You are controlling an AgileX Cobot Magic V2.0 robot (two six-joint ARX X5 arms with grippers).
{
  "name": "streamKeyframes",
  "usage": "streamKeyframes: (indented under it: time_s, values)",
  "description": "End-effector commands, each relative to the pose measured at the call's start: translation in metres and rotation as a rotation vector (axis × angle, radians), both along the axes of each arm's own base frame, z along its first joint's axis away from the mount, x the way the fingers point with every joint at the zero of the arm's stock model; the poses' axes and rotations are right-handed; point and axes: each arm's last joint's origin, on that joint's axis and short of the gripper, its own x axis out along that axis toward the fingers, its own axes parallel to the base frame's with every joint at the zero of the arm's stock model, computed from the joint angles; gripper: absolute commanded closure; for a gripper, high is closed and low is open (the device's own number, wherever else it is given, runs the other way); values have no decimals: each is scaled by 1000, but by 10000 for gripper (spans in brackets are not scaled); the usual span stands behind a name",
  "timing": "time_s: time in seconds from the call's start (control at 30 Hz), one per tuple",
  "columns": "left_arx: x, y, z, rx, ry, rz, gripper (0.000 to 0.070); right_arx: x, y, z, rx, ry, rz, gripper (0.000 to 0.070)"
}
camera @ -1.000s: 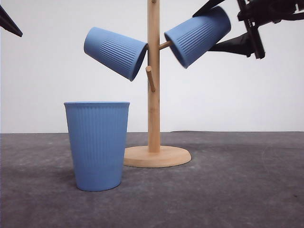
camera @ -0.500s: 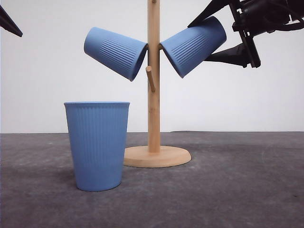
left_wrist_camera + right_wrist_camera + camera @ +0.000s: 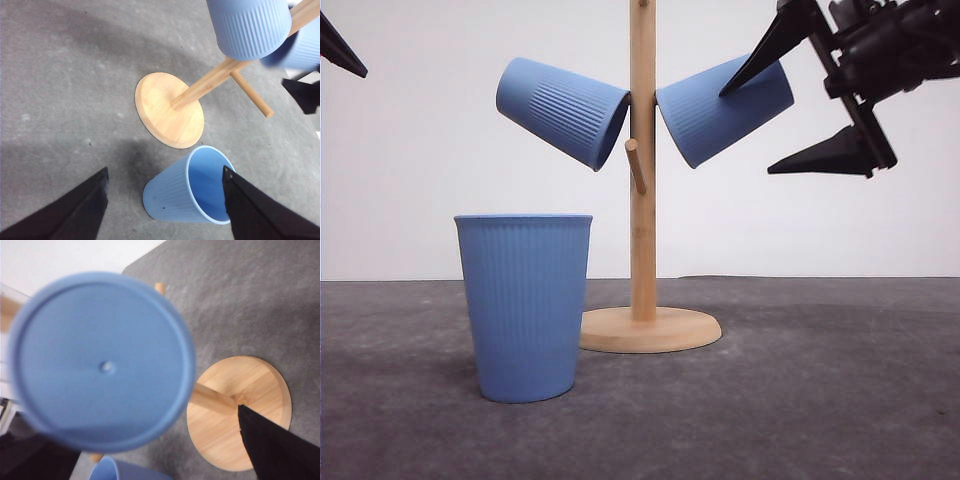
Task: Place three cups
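Your right gripper gapes wide, clear of the right cup hung on the stand. Left cup hangs opposite. Third cup stands upright on the table, between your left gripper's wide-spread fingers.

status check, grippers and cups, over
Right gripper open, off the right hung cup. Left gripper open above the standing cup. Third cup on its peg. One free peg.

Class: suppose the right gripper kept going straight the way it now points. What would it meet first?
Most likely the flat bottom of the blue cup hung on the wooden stand's right peg. The open right gripper faces it squarely in the right wrist view.
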Motion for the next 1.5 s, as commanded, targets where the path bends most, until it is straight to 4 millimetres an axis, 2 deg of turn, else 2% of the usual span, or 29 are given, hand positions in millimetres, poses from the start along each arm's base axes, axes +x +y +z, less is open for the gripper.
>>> streamKeyframes:
  time_s: [0.0,0.17,0.4,0.5,0.67,0.87,1.03,1.47]
  values:
    - [1,0,2,9,-14,-5,283,-3,0,6,-28,-55,22,97]
    - [0,-1,1,18,-18,-28,282,-18,-3,13,-74,-64,45,97]
    - [-1,-4,-7,34,68,-61,271,-40,-7,18,-143,-54,85,98]
    - [1,-8,-9,33,92,-89,270,-51,-10,13,-156,-42,92,98]
    - [7,-20,-11,46,139,-118,270,-72,-14,-6,-170,-14,83,98]
    - [18,-38,-10,142,185,-116,271,-99,-21,-33,-191,28,71,98]
    - [32,-57,-13,179,250,-128,271,-119,-25,-46,-225,64,60,98]
    - [74,-115,-34,312,398,-183,285,-150,-34,-37,-316,-7,5,98]
